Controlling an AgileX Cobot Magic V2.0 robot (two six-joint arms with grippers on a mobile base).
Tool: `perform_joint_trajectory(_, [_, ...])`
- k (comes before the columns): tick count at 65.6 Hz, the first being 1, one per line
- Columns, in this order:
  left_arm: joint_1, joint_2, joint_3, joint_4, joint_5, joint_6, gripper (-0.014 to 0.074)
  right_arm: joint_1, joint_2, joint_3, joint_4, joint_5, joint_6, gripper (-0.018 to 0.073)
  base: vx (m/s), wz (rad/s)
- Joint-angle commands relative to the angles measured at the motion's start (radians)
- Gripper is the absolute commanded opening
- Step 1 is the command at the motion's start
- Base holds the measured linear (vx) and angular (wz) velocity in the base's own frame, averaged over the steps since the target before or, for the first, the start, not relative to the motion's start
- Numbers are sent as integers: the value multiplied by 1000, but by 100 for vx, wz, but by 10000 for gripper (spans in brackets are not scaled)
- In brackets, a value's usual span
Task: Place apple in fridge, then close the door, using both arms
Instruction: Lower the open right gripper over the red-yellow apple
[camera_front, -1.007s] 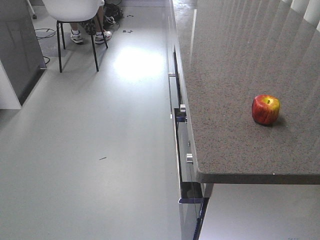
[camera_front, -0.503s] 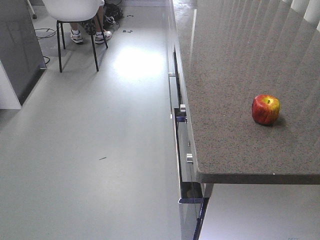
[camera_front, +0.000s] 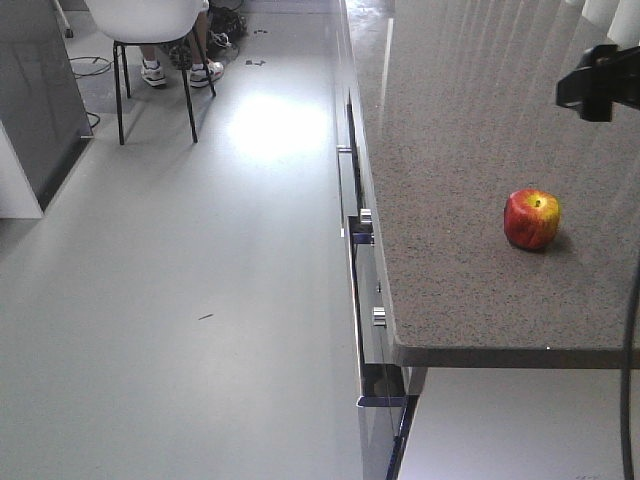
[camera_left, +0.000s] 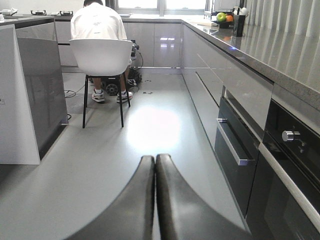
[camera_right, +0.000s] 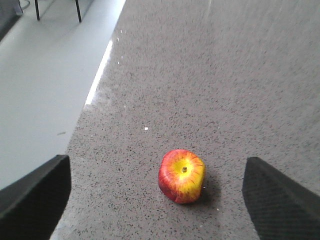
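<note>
The red and yellow apple (camera_front: 531, 219) stands stem up on the speckled grey countertop (camera_front: 450, 120), near its right side. In the right wrist view my right gripper (camera_right: 156, 162) hovers open above the counter, and the apple (camera_right: 182, 175) lies between its wide-spread black fingers (camera_right: 35, 197) without touching either. A black part of my right arm (camera_front: 598, 82) shows above and behind the apple. My left gripper (camera_left: 155, 159) is shut on nothing, a little above counter height and pointing down the aisle. I cannot make out the fridge or its door in these views.
Below the counter run drawers with handles (camera_front: 362, 225) and an oven front (camera_left: 292, 150). A dark grey cabinet block with a white side (camera_front: 35, 100) stands at the left. A person sits on a white chair (camera_left: 100, 55) at the aisle's far end. Fruit (camera_left: 222, 17) sits far back.
A black part of my right arm has come into the front view at the upper right. The apple has not moved.
</note>
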Motion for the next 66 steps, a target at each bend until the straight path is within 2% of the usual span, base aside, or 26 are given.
perform_joint_trajectory(1, [-1, -15, -17, -1, -80, -10, -6, 2, 58, -98, 7, -17, 18, 650, 0, 0])
perform_joint_trajectory(24, [-1, -15, -17, -1, -80, -10, -6, 2, 267, -172, -3, 23, 97, 640, 0, 0])
perform_joint_trajectory(45, [-1, -15, -17, -1, -80, -10, -6, 0, 359, -172, -98, 17, 204, 631, 0, 0])
perform_joint_trajectory(66, [-1, -15, -17, -1, -80, -10, -6, 0, 425, -172, -101, -6, 209, 618, 0, 0])
